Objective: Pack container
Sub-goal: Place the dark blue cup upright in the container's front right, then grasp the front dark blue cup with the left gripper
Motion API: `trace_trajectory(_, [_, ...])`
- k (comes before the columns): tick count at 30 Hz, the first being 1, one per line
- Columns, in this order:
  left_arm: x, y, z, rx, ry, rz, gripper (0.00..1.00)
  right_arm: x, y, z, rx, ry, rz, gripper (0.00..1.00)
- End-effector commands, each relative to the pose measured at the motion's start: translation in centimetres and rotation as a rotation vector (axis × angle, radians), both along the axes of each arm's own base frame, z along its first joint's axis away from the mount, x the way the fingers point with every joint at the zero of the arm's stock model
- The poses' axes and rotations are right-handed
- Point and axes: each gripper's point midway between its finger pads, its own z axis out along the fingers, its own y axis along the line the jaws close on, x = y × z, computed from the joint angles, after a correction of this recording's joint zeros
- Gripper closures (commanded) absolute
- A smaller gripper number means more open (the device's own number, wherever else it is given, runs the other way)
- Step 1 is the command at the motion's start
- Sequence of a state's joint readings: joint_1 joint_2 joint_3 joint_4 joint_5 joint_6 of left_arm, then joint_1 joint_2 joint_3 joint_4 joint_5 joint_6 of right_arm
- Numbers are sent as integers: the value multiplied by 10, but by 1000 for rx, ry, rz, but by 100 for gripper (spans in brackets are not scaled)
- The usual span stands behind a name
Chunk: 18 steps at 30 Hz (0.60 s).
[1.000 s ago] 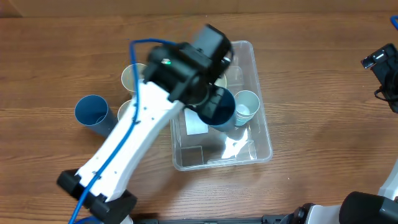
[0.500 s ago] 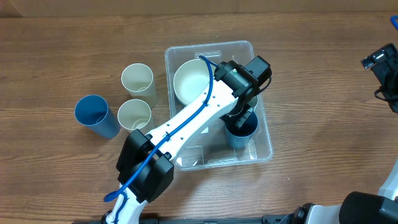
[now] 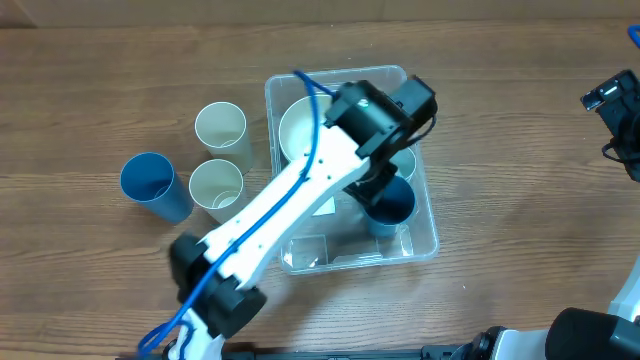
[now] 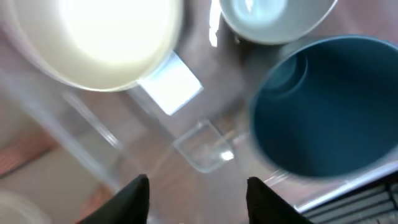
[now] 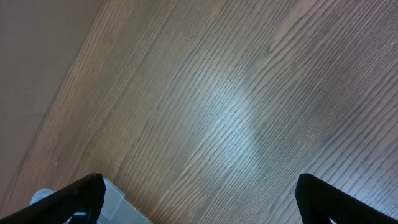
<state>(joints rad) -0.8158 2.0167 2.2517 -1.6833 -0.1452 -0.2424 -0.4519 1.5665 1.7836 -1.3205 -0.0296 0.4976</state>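
The clear container lies mid-table. Inside it are a cream bowl, a pale cup and a dark blue cup standing upright at its right side. My left gripper hovers just above the blue cup's rim. In the left wrist view, my left gripper is open with nothing between its fingers, and the blue cup stands free beyond its right finger. The bowl, pale cup and white label show there too. My right gripper is open over bare wood.
Two cream cups and another blue cup stand left of the container. The right arm sits at the table's far right edge. A pale grey corner shows beside the right gripper's left finger.
The left arm carried the blue cup over the container, set it down at the right side, and has opened its jaws off it. The right arm has not moved.
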Motion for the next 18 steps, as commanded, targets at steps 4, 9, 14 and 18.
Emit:
trace_trajectory(4, [36,150,126,-88,-396,411,39,1,-1,2,0,-9,-5,0])
trace_trajectory(9, [41,291,131,-153,-373,850,36,1,-1,2,-1,-10,-5,0])
trace_trajectory(14, [24,373,56,-173,-138,1156,38,1,-1,2,-1,-9,-5,0])
trace_trajectory(18, [31,380,-16,-203,-27,1139,36,1,-1,2,0,-9,-5,0])
